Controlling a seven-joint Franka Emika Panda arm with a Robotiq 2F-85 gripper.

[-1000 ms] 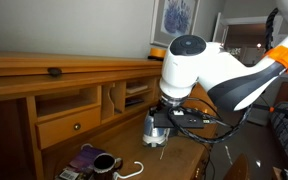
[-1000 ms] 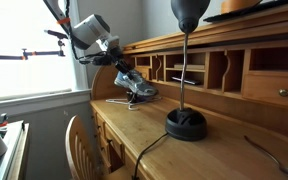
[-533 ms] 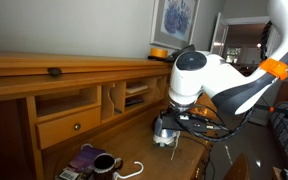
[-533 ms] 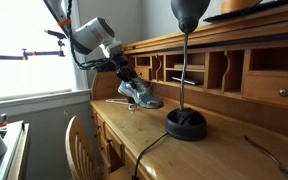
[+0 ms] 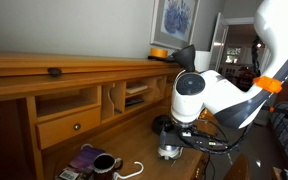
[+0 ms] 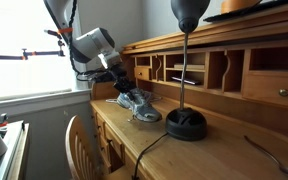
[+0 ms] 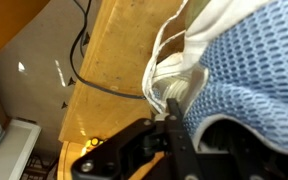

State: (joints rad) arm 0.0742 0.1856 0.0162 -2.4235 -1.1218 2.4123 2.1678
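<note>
Exterior views both show that the white arm (image 5: 209, 90) has swung lower and further along the desk than a second ago. It has carried the sneaker (image 6: 142, 106) from beside the cubbyholes down to just beside the lamp base (image 6: 186, 124), low over the desktop; whether its sole touches the wood cannot be told. The gripper (image 5: 169, 150) has kept its fingers (image 7: 179, 140) clenched on the sneaker throughout, pinching it near the laces (image 7: 169, 70) in the wrist view. The wooden desk (image 6: 214, 155) has a smooth, glossy honey-brown top, a back row of open cubbyholes and a small drawer (image 5: 68, 126) with a round knob. A curved wooden chair (image 6: 81, 140) stands at its front edge, beside a bright window (image 6: 24, 50). A framed picture (image 5: 175, 20) hangs on the pale wall above, and an orange object (image 5: 159, 52) sits on the desk's top shelf. The lamp's base is a black dome with a thin stem. The sneaker is blue open-weave mesh with white trim and white cord laces. Near the desk's front lie a flat purple package (image 5: 84, 157), a dark mug (image 5: 104, 163) and a white clothes hanger. A thin black cable (image 7: 94, 80) trails across the wood in the wrist view.
</note>
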